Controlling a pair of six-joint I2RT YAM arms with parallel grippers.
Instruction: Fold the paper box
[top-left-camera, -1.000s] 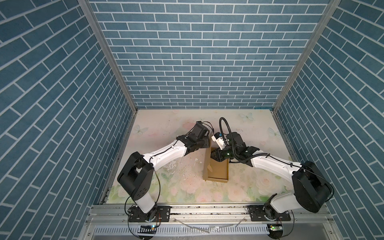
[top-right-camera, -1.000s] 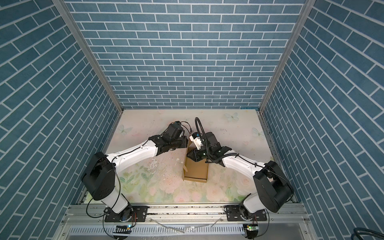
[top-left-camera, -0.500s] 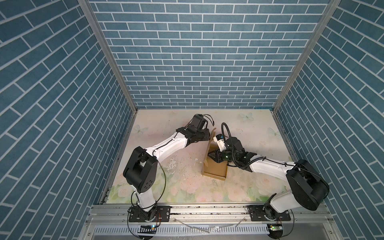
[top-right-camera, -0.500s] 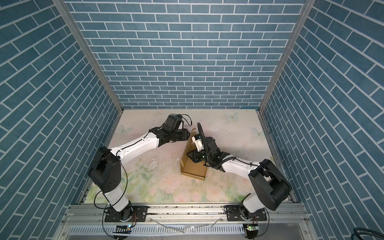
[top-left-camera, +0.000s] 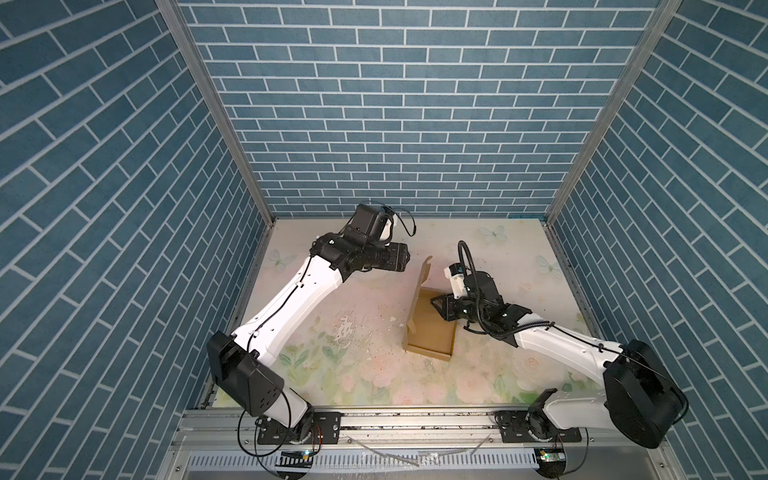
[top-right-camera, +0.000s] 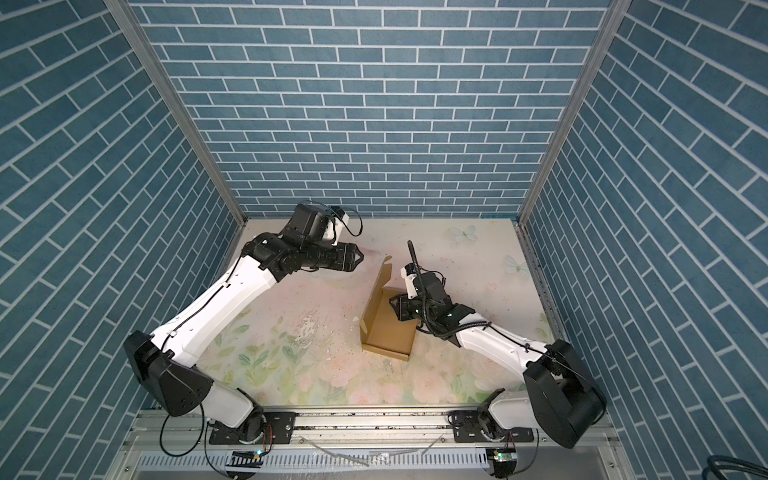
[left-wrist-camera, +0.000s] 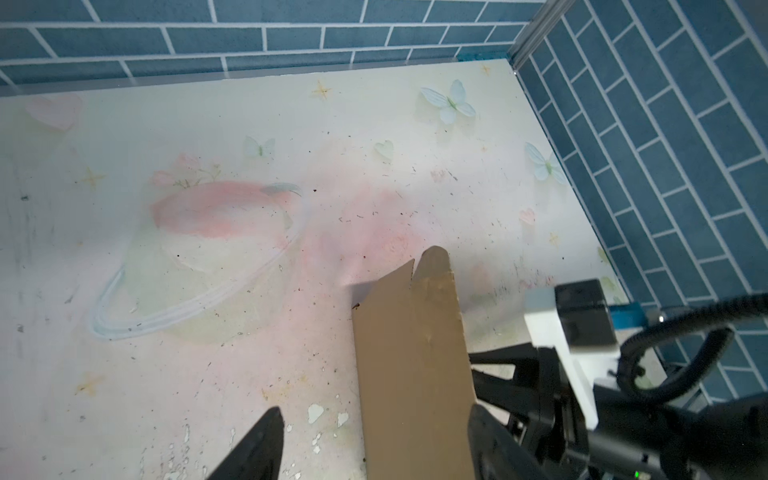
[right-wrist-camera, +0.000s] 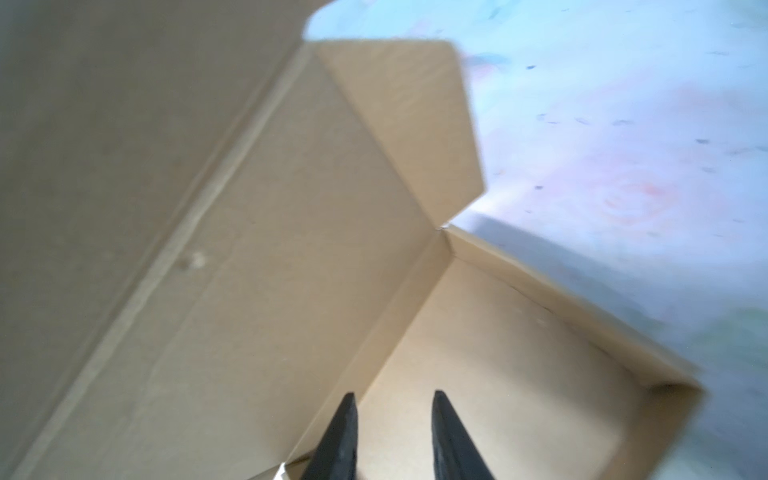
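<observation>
Paper box (top-left-camera: 432, 332) (top-right-camera: 390, 332) sits on the floral table (top-left-camera: 353, 374), a little right of centre. It is part-folded. The base lies flat, with a low wall raised along the near edge. A tall side panel (top-left-camera: 419, 291) (top-right-camera: 373, 291) stands up along the box's left edge, and its notched tab end points toward the back wall.

Your left gripper (top-left-camera: 405, 262) (top-right-camera: 359, 257) hangs raised off the table, left of the standing panel's far end. In both top views it is near the panel but clear of it. The left wrist view shows its jaws spread wide with nothing between them. The panel (left-wrist-camera: 411, 353) rises beyond the gripper (left-wrist-camera: 374, 411), so you see it framed by the two fingers.

Your right gripper (top-left-camera: 435, 303) (top-right-camera: 392, 302) reaches in from the right, low over the far part of the box. The right wrist view puts it (right-wrist-camera: 392, 395) over the box floor, close to the crease where the floor meets the tall panel (right-wrist-camera: 187, 270). The jaws are parted by a narrow gap and hold no cardboard. I cannot tell whether the fingertips (right-wrist-camera: 347, 419) touch the floor.
</observation>
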